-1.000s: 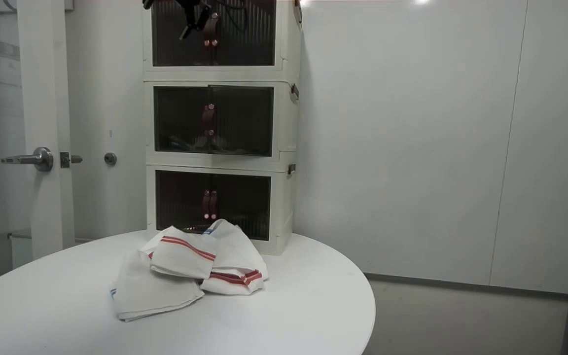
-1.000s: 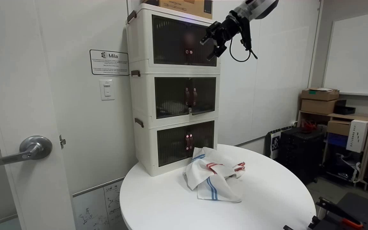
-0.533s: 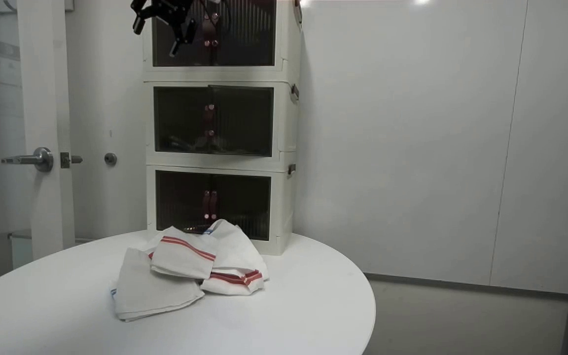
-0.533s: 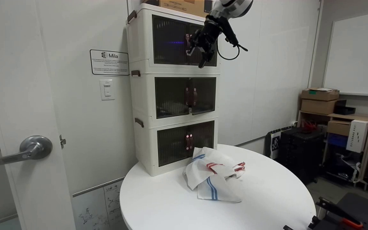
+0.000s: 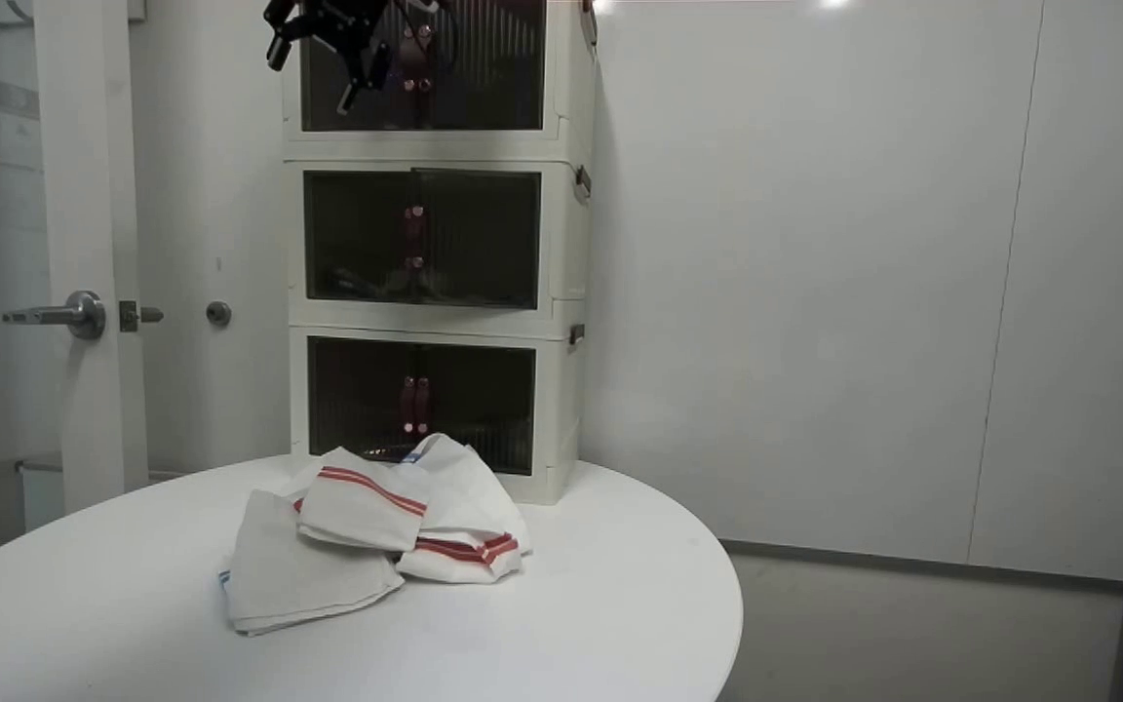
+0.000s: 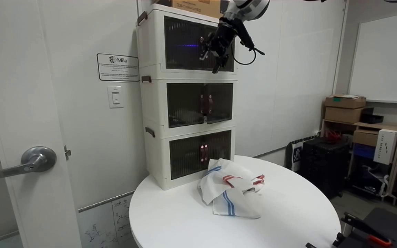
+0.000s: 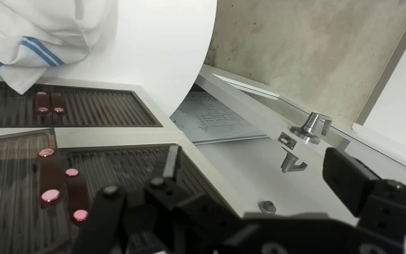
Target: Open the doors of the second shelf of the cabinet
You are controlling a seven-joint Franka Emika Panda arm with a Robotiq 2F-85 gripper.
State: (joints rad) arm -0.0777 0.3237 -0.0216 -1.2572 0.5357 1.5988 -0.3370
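Dark doors (image 6: 192, 100): sat across the cabinet's (image 6: 153, 105) second shelf (image 6: 184, 130), one slightly ajar
Gripper (image 6: 209, 65): hung before the cabinet's upper tier (image 6: 184, 74), jaws apart
Striped cloths (image 6: 232, 191): lay before the cabinet

Black end effector (image 6: 209, 64), thin looped black cable (image 6: 243, 64), white-and-grey arm (image 6: 250, 11).

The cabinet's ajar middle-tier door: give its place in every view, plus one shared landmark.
In an exterior view: ajar door, upper half, left of centre.
In an exterior view: ajar door, upper half, right of centre.
Wrist view: ajar door, lower left.
Shared landmark: striped cloth.
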